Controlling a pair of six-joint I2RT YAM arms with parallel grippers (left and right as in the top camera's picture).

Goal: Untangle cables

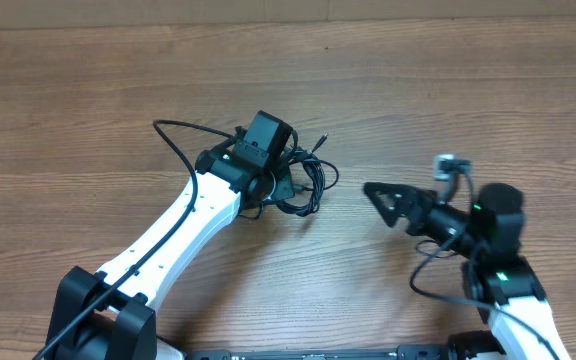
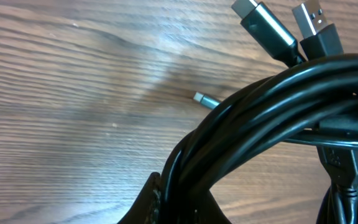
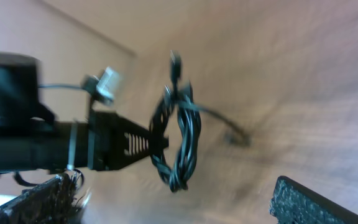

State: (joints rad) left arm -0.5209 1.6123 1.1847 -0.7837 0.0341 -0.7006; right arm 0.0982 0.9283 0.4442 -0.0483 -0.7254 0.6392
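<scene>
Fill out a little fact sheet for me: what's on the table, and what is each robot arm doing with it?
surface: wooden table
item: cables, thin black cords in one coiled bundle
plugs: at least three stick out of the coil, seen in the left wrist view
left gripper: shut on the cables
right gripper: open, holding nothing, pointed at the bundle with bare table between
tangle: not yet undone
</scene>
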